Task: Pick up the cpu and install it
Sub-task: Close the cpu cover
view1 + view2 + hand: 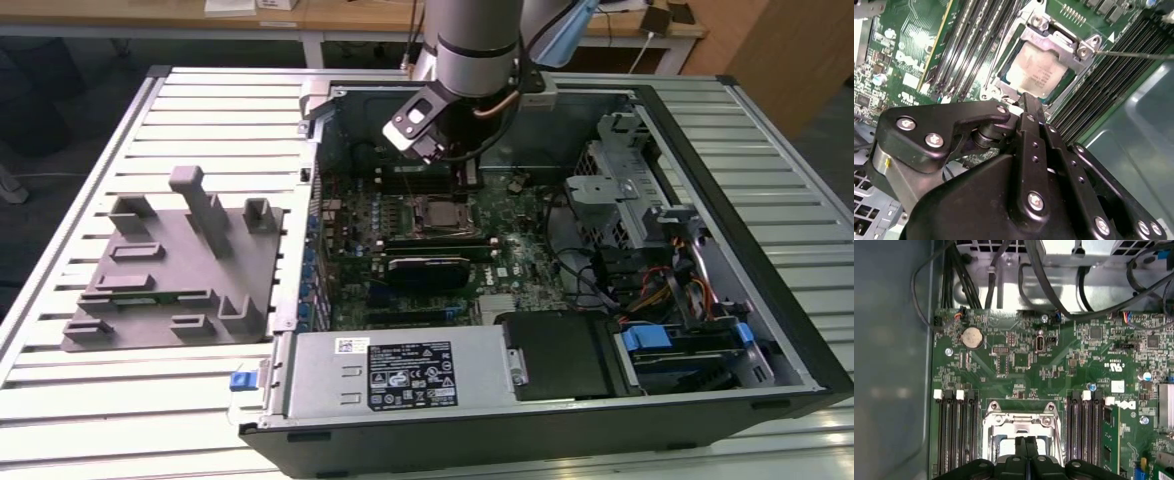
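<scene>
One black gripper (1028, 100), both fingers pressed together on nothing, hangs just beside the silvery-grey square cpu (1041, 70), seated inside the silver metal socket frame (1059, 40) on the green motherboard (904, 50); in the exterior view, the gripper is at the cpu's one o'clock.

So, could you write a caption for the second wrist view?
Gripper, jaws shut, near the cpu lying in its socket.

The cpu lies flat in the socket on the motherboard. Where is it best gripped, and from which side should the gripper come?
Probably from straight above, pinching two opposite edges of the cpu. It lies flat and low, and the metal frame rings it, so a side approach looks blocked and little edge is exposed.
</scene>
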Controlling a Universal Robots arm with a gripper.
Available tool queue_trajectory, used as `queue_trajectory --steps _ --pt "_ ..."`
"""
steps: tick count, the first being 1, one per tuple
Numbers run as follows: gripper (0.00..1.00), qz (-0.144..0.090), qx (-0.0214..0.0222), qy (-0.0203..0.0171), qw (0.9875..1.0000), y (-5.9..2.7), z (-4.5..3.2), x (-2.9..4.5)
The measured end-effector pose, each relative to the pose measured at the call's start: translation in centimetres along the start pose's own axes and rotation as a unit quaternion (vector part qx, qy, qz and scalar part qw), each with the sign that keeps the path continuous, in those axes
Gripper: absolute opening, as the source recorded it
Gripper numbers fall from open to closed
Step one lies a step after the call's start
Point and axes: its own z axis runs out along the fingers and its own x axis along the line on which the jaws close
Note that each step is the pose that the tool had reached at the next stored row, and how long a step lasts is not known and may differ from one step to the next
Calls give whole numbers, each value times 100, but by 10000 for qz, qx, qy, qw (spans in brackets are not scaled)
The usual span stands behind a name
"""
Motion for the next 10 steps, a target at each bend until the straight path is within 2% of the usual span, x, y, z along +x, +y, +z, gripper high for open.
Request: queue_trajectory --steps 10 --pt "11 0 0 1 10000 -148 34 1"
